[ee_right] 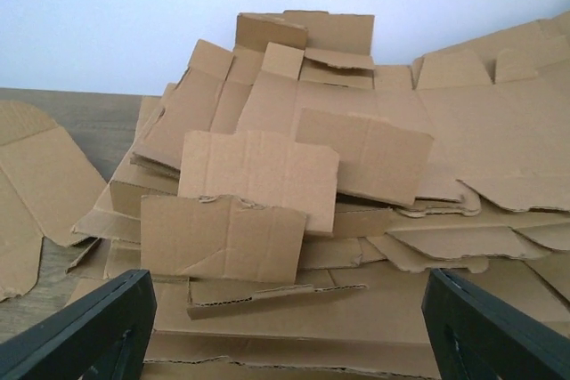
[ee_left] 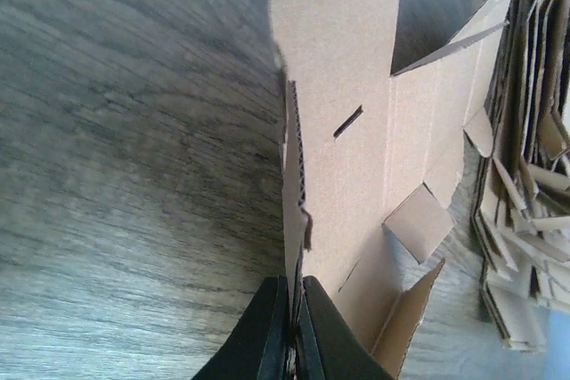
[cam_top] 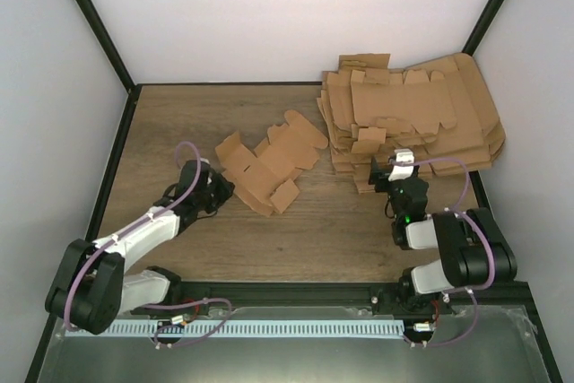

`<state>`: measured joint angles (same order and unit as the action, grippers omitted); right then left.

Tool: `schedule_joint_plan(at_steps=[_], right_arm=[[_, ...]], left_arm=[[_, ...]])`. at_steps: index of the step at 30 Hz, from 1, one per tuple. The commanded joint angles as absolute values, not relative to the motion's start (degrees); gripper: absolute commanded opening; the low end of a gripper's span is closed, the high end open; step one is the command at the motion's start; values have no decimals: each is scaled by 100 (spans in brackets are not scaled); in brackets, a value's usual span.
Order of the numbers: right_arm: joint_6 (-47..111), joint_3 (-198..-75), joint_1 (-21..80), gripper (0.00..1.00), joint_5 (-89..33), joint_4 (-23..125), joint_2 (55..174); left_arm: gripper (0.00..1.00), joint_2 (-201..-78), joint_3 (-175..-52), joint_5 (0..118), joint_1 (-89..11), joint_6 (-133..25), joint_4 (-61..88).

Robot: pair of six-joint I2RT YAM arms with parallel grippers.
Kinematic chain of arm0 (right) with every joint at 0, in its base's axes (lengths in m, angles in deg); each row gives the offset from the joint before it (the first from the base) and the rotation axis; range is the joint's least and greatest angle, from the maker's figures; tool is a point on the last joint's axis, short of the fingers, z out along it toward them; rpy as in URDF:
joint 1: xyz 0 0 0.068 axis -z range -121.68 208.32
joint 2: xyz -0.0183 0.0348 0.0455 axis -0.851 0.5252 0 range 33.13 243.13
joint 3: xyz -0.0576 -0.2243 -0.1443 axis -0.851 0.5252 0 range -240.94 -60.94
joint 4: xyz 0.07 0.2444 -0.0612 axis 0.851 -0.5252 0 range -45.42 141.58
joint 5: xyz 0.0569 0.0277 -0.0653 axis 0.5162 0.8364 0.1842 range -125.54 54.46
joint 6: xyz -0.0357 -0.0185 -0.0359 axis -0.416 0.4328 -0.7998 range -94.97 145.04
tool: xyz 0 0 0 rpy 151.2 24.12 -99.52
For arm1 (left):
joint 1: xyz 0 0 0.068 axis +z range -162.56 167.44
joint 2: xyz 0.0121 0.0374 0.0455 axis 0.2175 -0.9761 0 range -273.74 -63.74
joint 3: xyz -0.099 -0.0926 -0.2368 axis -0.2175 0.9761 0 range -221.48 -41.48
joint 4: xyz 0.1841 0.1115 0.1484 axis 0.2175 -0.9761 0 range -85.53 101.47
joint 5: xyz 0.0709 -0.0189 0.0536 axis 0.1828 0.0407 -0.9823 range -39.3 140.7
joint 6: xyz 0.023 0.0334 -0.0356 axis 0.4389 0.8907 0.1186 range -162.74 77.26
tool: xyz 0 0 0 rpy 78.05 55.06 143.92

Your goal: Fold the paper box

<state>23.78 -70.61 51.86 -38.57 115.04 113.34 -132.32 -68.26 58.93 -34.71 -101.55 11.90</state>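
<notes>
The paper box (cam_top: 269,163) is a single brown die-cut sheet lying partly folded on the wooden table, with flaps sticking up. My left gripper (cam_top: 220,187) is at the sheet's left edge. In the left wrist view its black fingers (ee_left: 267,327) are shut on the sheet's corrugated edge, and the paper box (ee_left: 356,86) stretches away from them. My right gripper (cam_top: 392,168) is at the near edge of the cardboard pile. In its wrist view my right gripper (ee_right: 289,327) stands open with nothing between the fingers. Part of the paper box (ee_right: 36,175) shows at the left there.
A pile of flat brown cardboard sheets (cam_top: 413,114) fills the back right of the table and spreads across the right wrist view as the pile (ee_right: 312,175). Black frame posts and white walls bound the table (cam_top: 179,123).
</notes>
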Motion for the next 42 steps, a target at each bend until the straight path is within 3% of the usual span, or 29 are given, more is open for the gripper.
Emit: schedule_joint_plan(at_steps=[1,5,7,9,17,24,42], right_arm=[[2256,-7319,5359,85,-3384,12246,11754],[2335,-7390,5494,84,-3116,12284,11937],[2464,-7462,5555,96,-3232,12312,12093],[2529,-7551,5667,100,-3054,12131,12104],[2540,-7537,5681,100,-3067,12150,12095],[2539,-7534,5683,100,-3062,12141,12094],[2539,-7536,5683,100,-3063,12140,12094]], left_arm=[[4,-13423,-7460,6293,-3259,-9076,9],[4,-13652,-7902,6827,-3213,-8451,-586],[4,-13662,-8087,6903,-3206,-8143,-977],[4,-13586,-8224,6772,-3210,-7881,-1400],[4,-13336,-8666,5695,-3202,-7214,-2457],[4,-13203,-8954,5909,-3204,-7099,-2718],[4,-13569,-10492,5078,-3214,-6220,-3404]])
